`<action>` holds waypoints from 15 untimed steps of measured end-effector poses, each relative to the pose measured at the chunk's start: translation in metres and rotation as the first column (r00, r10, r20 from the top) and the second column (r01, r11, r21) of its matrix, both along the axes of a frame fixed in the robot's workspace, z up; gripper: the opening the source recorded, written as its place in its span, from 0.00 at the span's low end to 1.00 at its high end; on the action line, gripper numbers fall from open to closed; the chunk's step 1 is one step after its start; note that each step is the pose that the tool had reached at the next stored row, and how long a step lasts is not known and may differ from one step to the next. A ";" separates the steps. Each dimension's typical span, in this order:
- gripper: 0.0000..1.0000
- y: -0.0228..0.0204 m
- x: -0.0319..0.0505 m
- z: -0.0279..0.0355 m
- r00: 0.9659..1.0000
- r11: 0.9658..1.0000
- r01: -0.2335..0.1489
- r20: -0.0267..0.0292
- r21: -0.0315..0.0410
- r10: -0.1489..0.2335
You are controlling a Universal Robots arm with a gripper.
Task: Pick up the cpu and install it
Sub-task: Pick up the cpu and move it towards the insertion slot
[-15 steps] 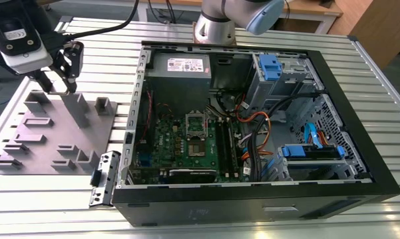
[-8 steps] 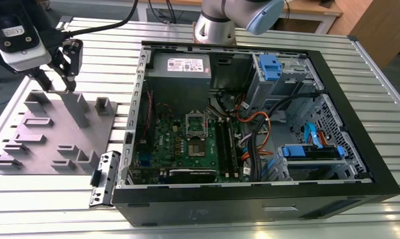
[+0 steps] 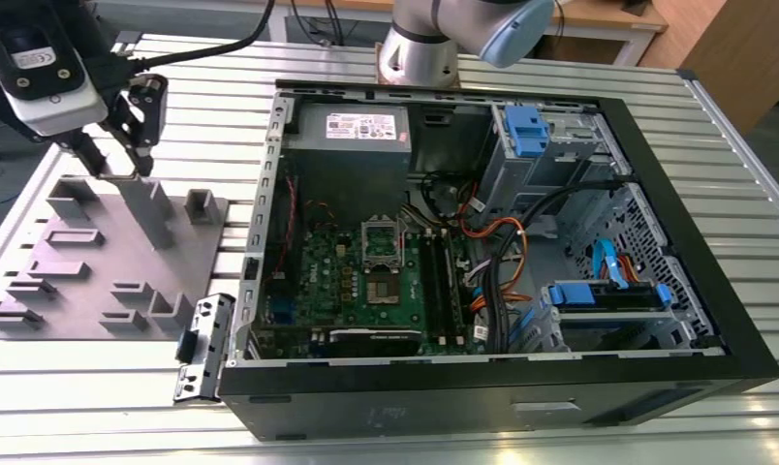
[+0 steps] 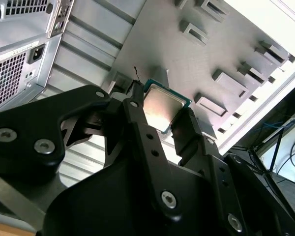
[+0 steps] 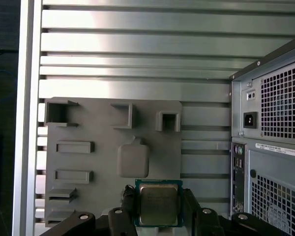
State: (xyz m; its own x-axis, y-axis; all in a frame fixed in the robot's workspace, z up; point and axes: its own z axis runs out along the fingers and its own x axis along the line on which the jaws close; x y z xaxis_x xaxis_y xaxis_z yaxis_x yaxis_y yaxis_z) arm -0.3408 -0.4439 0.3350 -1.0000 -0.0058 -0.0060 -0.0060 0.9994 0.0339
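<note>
Hand (image 3: 121, 167) is seen at the exterior view's left, over the grey tray (image 3: 99, 276) on the counter (image 3: 92, 407). In the second wrist view the cpu (image 4: 162, 104) is clamped by its edges between the fingers (image 4: 139, 123). In the first wrist view the tray is seen beyond it.

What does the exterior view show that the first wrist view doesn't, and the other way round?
Exterior view: the inside of the open computer case, with the green motherboard, its shiny socket frame and blue drive brackets. First wrist view: the cpu up close, clamped in the gripper, and the case's back with its power socket. Both: the grey tray, the slatted metal table, the case and the gripper.
</note>
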 end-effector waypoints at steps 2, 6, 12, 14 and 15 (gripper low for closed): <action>0.47 0.0000 0.0047 0.0000 1.000 1.000 0.000 0.000 0.000 0.000; 0.47 0.0000 0.0162 0.0000 1.000 1.000 0.001 0.000 0.000 -0.001; 0.47 0.0000 0.0344 0.0000 1.000 1.000 0.002 0.000 0.000 -0.002; 0.47 0.0000 0.0401 0.0000 1.000 1.000 0.002 0.000 0.000 -0.002; 0.47 0.0000 0.0426 0.0000 1.000 1.000 0.002 0.000 0.000 -0.002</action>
State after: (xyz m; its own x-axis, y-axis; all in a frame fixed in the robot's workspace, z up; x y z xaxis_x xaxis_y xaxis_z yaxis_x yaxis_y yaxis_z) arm -0.2982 -0.4439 0.3350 -1.0000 -0.0035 -0.0057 -0.0037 0.9994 0.0339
